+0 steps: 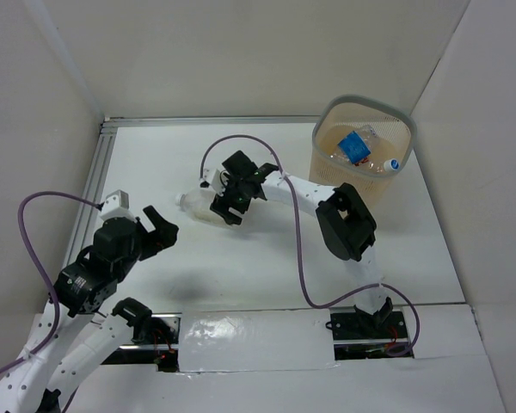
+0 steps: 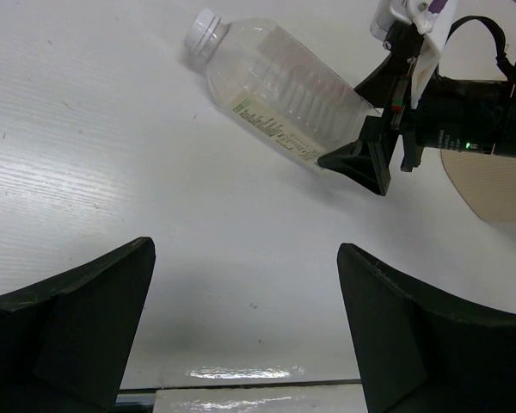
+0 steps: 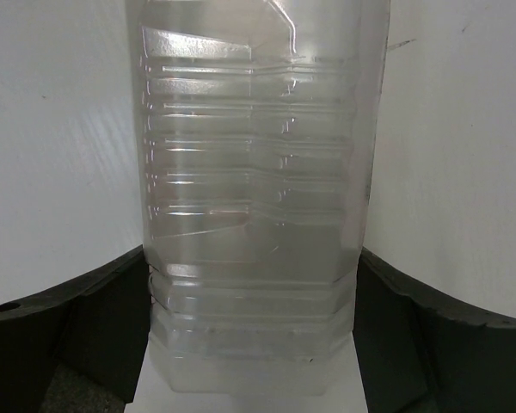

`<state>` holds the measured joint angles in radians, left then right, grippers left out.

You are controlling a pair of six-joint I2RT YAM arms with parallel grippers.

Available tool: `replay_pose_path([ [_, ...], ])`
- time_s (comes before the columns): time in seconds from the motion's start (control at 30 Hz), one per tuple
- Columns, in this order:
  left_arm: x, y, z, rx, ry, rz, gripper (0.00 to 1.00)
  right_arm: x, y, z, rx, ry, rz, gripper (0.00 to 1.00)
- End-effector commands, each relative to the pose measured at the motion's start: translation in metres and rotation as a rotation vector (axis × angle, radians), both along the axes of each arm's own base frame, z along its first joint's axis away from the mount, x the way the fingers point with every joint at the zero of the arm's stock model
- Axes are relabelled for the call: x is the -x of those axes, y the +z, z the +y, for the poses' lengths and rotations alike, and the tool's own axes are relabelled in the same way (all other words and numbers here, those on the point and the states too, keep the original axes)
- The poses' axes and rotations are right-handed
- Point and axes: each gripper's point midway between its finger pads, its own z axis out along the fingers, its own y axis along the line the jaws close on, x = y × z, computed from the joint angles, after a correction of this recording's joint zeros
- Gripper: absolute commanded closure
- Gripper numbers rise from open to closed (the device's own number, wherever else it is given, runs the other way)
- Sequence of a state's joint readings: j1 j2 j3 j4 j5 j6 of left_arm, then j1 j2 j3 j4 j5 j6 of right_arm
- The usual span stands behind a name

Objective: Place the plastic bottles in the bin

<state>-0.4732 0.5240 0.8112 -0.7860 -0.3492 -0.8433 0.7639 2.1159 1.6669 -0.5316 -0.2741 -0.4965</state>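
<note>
**Right arm gripping a lying bottle; left arm open beside it.**

Top view: the right gripper point(image 1: 226, 205) reaches to the middle of the tabletop point(image 1: 155, 155), its fingers around the base end of a clear bottle point(image 1: 196, 206) lying on its side. The bin point(image 1: 331, 172) stands well apart at the far right and holds a blue-labelled bottle point(image 1: 355, 146) and at least one other. The left gripper point(image 1: 159, 225) hangs near the lying bottle. Left wrist view: the bottle's white cap point(image 2: 203, 30) points away from the right gripper; the left fingers point(image 2: 69, 318) are spread wide with nothing between them. Right wrist view: the two black fingers point(image 3: 77, 335) sit against opposite sides of the ribbed bottle, closed on it.
</note>
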Motion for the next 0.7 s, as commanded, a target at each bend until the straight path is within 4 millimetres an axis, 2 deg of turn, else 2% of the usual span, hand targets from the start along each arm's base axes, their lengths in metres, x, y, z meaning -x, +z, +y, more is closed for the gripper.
replay_pose_path([
  [0.0,-0.006,0.008,-0.006,0.034,-0.004,-0.033,0.00,-0.001,-0.001,-0.005,0.008,0.003,0.002,0.28],
  [0.03,-0.006,0.007,-0.005,0.026,-0.009,-0.034,0.00,-0.002,0.006,-0.002,-0.005,0.017,-0.004,0.41],
  [0.07,-0.008,0.008,-0.006,0.026,-0.009,-0.034,0.00,-0.004,0.009,-0.003,-0.014,0.016,0.006,0.47],
  [0.1,-0.008,0.008,-0.006,0.026,-0.009,-0.034,0.00,0.003,0.023,-0.001,-0.036,0.036,0.025,0.53],
  [0.17,-0.010,0.010,-0.007,0.022,-0.014,-0.045,0.00,-0.003,0.054,0.003,-0.083,0.061,-0.011,0.64],
  [0.2,-0.010,0.010,-0.007,0.022,-0.014,-0.046,0.00,0.000,0.077,0.003,-0.111,0.069,-0.028,0.65],
  [0.27,-0.012,0.014,-0.010,0.037,-0.022,-0.064,0.00,-0.011,0.122,0.006,-0.167,0.071,-0.106,0.67],
  [0.33,-0.014,0.012,-0.014,0.042,-0.034,-0.058,0.00,-0.024,0.179,-0.001,-0.243,0.041,-0.194,0.67],
  [0.37,-0.015,0.009,-0.014,0.034,-0.038,-0.059,0.00,-0.028,0.196,-0.004,-0.273,0.021,-0.219,0.69],
  [0.4,-0.018,0.013,-0.015,0.042,-0.038,-0.077,0.00,-0.040,0.228,-0.016,-0.319,-0.038,-0.296,0.69],
  [0.43,-0.019,0.009,-0.018,0.042,-0.047,-0.064,0.00,-0.045,0.249,-0.023,-0.365,-0.092,-0.320,0.69],
  [0.47,-0.021,0.009,-0.021,0.047,-0.057,-0.063,0.00,-0.050,0.260,-0.033,-0.389,-0.133,-0.344,0.70],
  [0.5,-0.024,0.013,-0.022,0.056,-0.057,-0.082,0.00,-0.054,0.294,-0.047,-0.446,-0.185,-0.424,0.70],
  [0.53,-0.025,0.010,-0.025,0.052,-0.073,-0.075,0.00,-0.062,0.305,-0.064,-0.470,-0.248,-0.438,0.70],
  [0.57,-0.027,0.010,-0.026,0.053,-0.073,-0.078,0.00,-0.063,0.307,-0.075,-0.474,-0.280,-0.446,0.72],
  [0.6,-0.028,0.013,-0.029,0.056,-0.090,-0.087,0.00,-0.060,0.327,-0.090,-0.502,-0.311,-0.488,0.72],
  [0.63,-0.030,0.009,-0.030,0.053,-0.090,-0.080,0.00,-0.067,0.338,-0.108,-0.517,-0.356,-0.522,0.72],
  [0.67,-0.032,0.012,-0.033,0.055,-0.103,-0.096,0.00,-0.068,0.339,-0.119,-0.518,-0.390,-0.531,0.72],
])
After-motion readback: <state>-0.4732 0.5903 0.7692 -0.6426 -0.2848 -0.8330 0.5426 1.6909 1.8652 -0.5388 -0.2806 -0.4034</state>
